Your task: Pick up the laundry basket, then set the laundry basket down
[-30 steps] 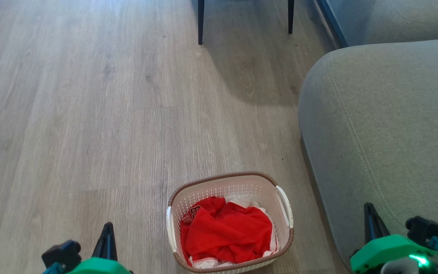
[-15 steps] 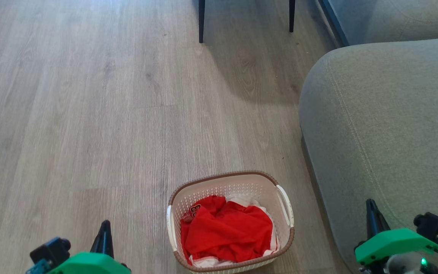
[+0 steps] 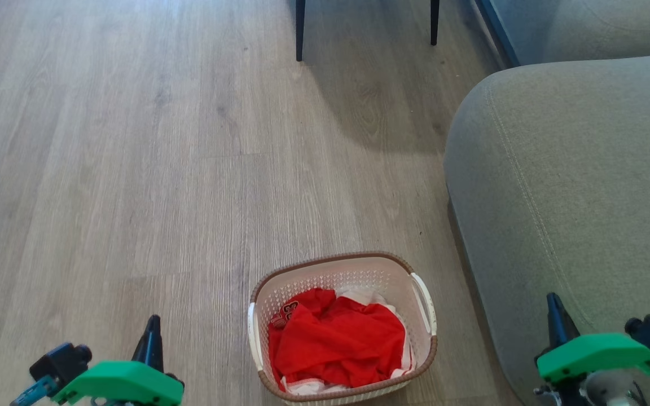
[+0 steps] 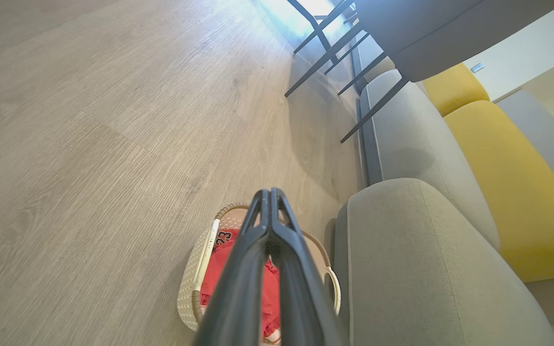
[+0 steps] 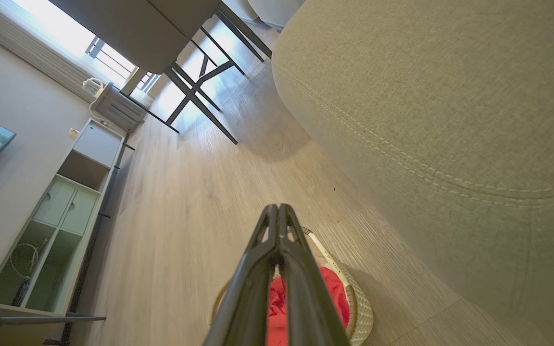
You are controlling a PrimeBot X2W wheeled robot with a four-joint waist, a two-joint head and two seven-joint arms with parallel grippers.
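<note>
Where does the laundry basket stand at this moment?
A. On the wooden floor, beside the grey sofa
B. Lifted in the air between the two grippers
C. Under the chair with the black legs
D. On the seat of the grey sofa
A: the laundry basket rests on the wooden floor, just to the left of the grey sofa in the head view.
</note>
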